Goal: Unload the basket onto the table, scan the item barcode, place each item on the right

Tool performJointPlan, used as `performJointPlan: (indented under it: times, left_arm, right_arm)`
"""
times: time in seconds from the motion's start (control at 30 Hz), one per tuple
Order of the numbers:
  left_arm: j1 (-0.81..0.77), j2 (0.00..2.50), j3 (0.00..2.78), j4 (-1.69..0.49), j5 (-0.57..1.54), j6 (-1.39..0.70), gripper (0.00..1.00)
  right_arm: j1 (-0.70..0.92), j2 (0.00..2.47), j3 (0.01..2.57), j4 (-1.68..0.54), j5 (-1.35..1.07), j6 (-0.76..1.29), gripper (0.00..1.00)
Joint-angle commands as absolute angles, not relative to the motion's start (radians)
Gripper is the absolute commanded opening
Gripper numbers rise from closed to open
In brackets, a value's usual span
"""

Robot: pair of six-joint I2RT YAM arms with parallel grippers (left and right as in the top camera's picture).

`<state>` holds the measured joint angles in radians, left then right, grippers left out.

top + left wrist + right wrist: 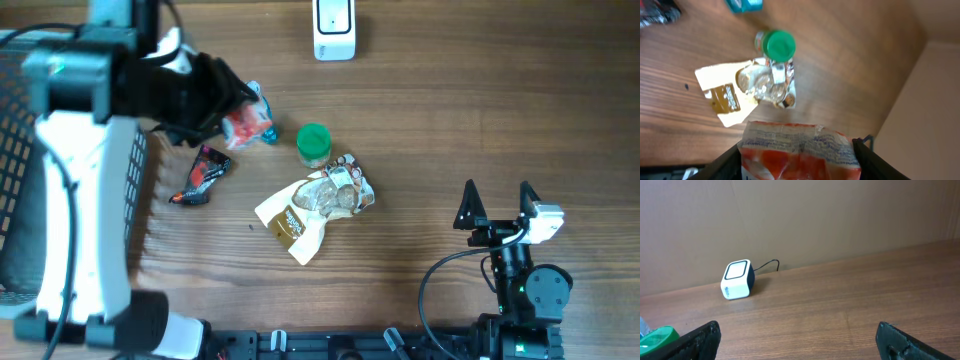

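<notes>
- The left tool (pixel 797 161) is clenched on a red and white packet (pixel 800 145), one finger on each side of it
- The packet is held above the desk (pixel 450 110), left of the green-lidded jar (pixel 314 143) and well apart from the scanner (pixel 334 28)
- The white scanner stands at the far edge of the desk, its cable running off behind it
- The right tool (pixel 497 205) is released, jaws spread wide and empty, near the front right
- A clear snack bag (pixel 320 200) lies just beside the jar
- A dark wrapper (pixel 200 175) lies near the basket (pixel 15 150)
</notes>
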<state>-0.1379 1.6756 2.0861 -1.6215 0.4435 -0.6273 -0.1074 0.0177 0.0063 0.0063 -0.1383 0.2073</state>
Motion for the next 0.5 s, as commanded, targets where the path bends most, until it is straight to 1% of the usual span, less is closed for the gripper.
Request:
performJointPlan:
  times: [0.0,0.17,0.27,0.37,0.47]
  left_arm:
    - [-0.207,1.766,2.093,-1.633,0.522,-0.636,0.56]
    - [-0.302,1.848,2.091,-1.685,0.805,-0.554,0.57]
    - [-0.355,1.848,2.091,-1.684,0.846,-0.559,0.62]
    - [-0.395,1.848,2.091,-1.684,0.905,-0.57,0.62]
    - [-0.387,1.848,2.091,-1.684,0.908,-0.588,0.62]
  right_arm:
    - [-0.108,0.011,0.005,0.01,-0.147,0.202,1.0]
    - [-0.108,0.011,0.005,0.01,-0.147,0.202,1.0]
    - [-0.108,0.011,0.005,0.01,-0.147,0.202,1.0]
    - [-0.108,0.011,0.005,0.01,-0.147,0.202,1.0]
    - [-0.108,0.011,0.005,0.01,-0.147,0.202,1.0]
